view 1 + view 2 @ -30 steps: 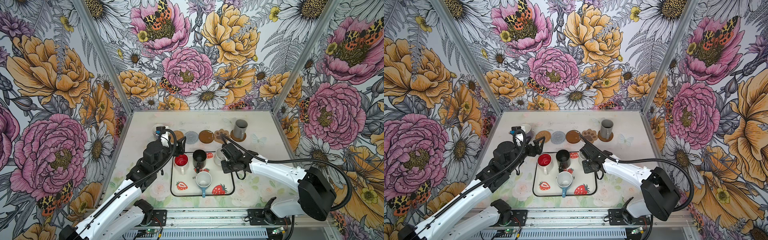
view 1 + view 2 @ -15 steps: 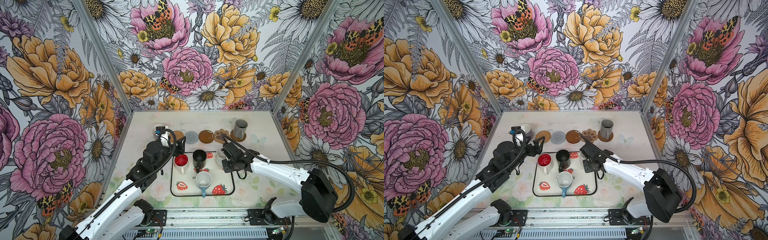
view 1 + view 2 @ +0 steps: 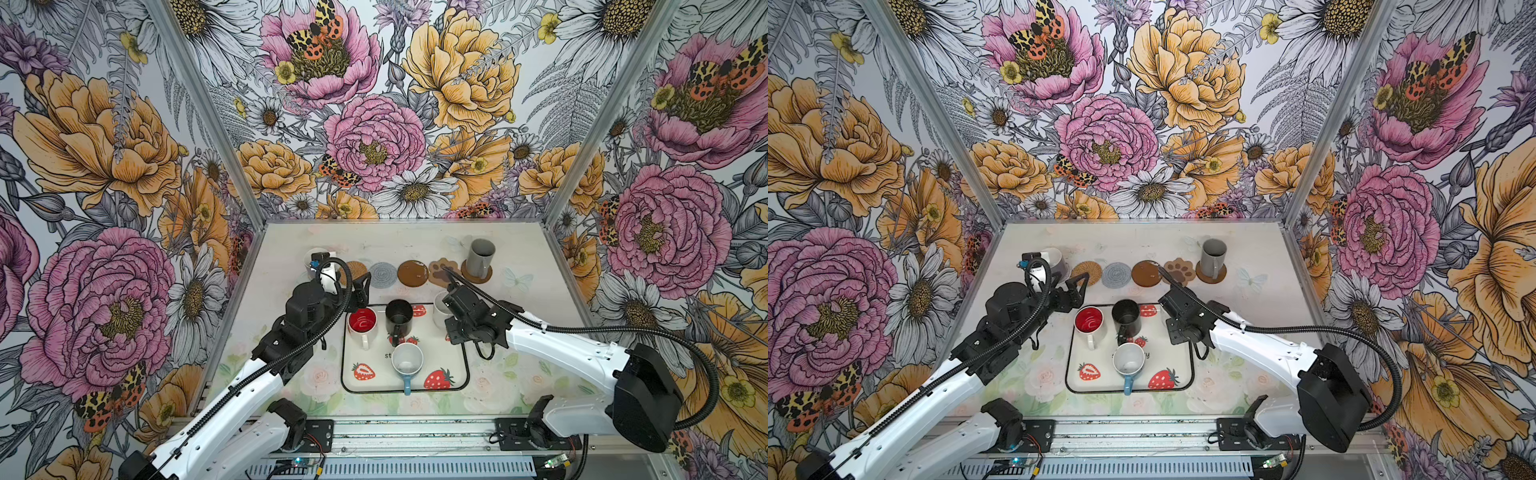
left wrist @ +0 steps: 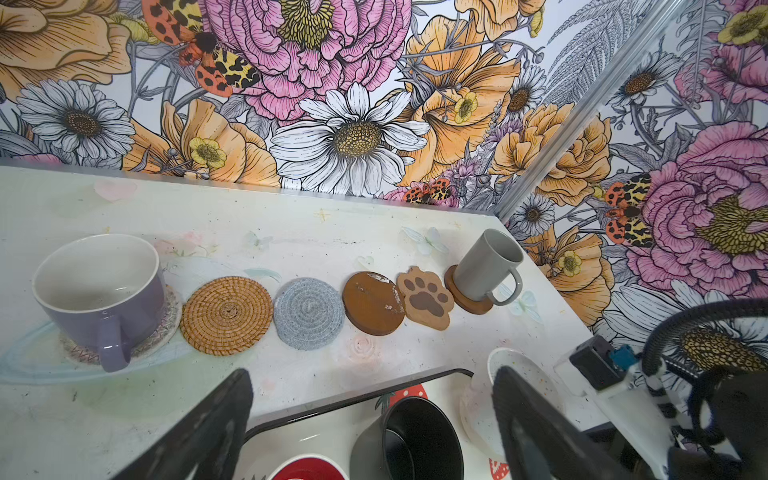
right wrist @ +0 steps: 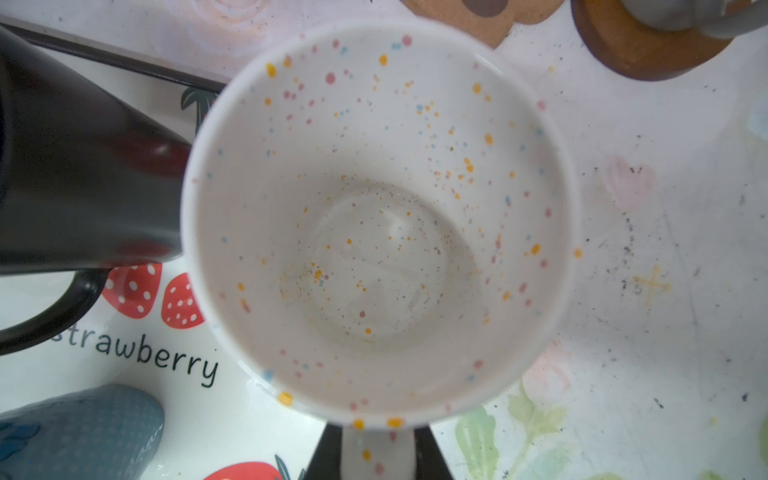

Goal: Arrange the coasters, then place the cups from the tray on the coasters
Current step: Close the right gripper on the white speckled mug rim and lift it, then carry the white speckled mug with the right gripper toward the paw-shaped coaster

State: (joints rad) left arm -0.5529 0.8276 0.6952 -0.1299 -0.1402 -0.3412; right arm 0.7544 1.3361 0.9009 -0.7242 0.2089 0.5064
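The table (image 3: 395,239) is closed in by flowered walls (image 3: 374,124) at 9, 12 and 3 o'clock. Bare surface lies along 12 o'clock behind the coaster row and at 3 o'clock beside the tray. The left arm (image 3: 249,386) comes in from 7 o'clock and the right arm (image 3: 561,353) from 4 o'clock.

The tray (image 3: 449,361) lies toward 6 o'clock, near the front edge. On it stand the red-inside mug (image 3: 362,322) at 10 o'clock, the black mug (image 3: 399,318) at 12, and the light blue mug (image 3: 407,361) at the centre, its handle reaching the rim at 6.

The speckled white mug (image 5: 374,216) sits over the tray's 1 o'clock corner, straddling the rim. Whether its base touches anything I cannot tell. The right gripper (image 5: 376,457) is clamped on its handle.

The grey mug (image 4: 484,266) stands on a brown disc (image 4: 461,297) at the table's 1 o'clock. The lilac mug (image 4: 104,299) stands on the clear beaded coaster (image 4: 166,324) at 11.

Between them, almost edge to edge, lie the woven rattan coaster (image 4: 226,316), the grey spiral coaster (image 4: 308,313), a second brown disc (image 4: 372,303) and the paw coaster (image 4: 426,297), all uncovered.

The left gripper (image 4: 372,376) hangs empty with its jaws spread wide over the tray's 11 o'clock corner, just short of the rattan coaster.
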